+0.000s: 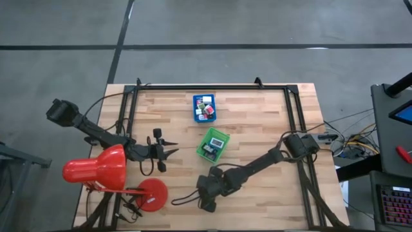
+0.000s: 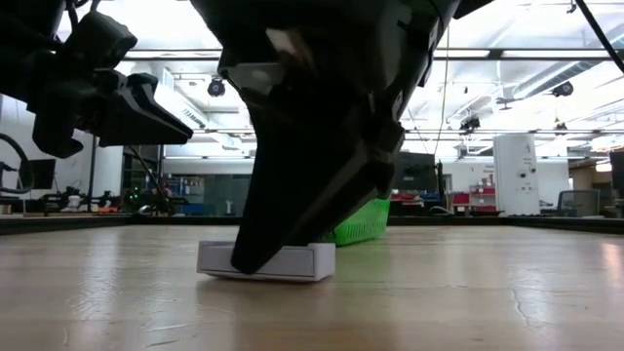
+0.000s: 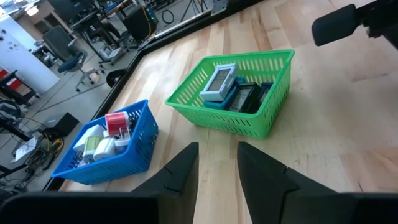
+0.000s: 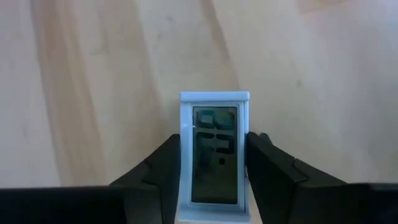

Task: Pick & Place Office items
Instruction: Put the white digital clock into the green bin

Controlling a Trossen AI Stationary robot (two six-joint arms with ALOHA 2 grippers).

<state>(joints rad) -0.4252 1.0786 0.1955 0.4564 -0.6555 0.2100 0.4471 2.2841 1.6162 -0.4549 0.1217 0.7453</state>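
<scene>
- A white flat rectangle with a dark display lies flat on the table; in the right wrist view it sits low and central, in the low view it is left of centre on the wood.
- The right gripper has a finger against each long side of that rectangle, not yet clamped on it while it rests on the table.
- In the high view this gripper is at lower centre, near the table's front edge, its arm running up and right.
- Other office items fill two trays: the green tray at centre holds a white piece and dark ones; the blue tray above it, near the back edge, holds white, red and green pieces.
- The two trays stand near each other, not touching, and well apart from the white rectangle.
- The left gripper hovers left of the green tray, above the table in the low view; its fingers stand a narrow gap apart, holding nothing.
- A red lamp stands at lower left, its round base just below the left arm.
</scene>
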